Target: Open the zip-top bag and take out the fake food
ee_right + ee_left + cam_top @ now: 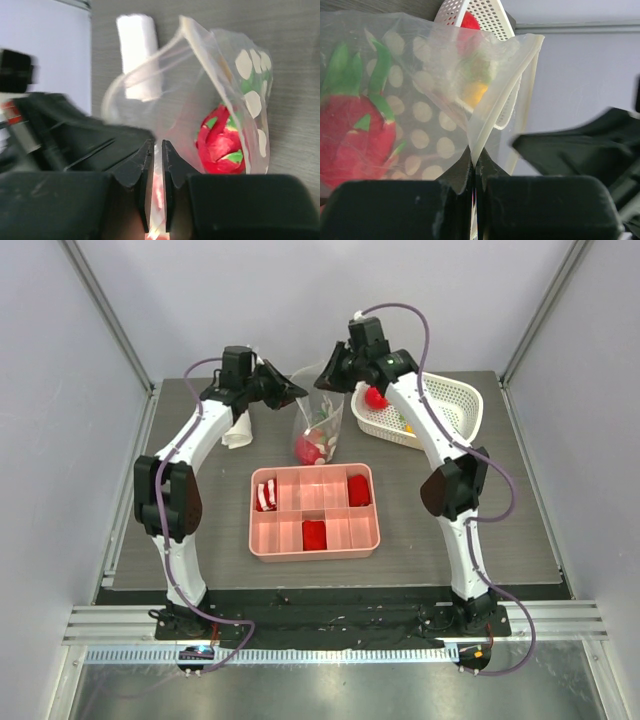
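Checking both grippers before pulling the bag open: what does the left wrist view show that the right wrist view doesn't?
Only left wrist: the white perforated basket behind the zip-top bag, a yellow piece seen through the film, and the left end effector pinching the zip edge. Only right wrist: the white rolled cloth on the table, and the right end effector nearly shut and empty. Both: the dotted clear bag with red-and-green fake food inside.

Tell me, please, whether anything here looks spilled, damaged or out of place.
Nothing looks spilled or damaged. The bag is pinched by the left fingers only, mouth pulled open, toy food inside. Only the cloth roll lies loose, slanted.
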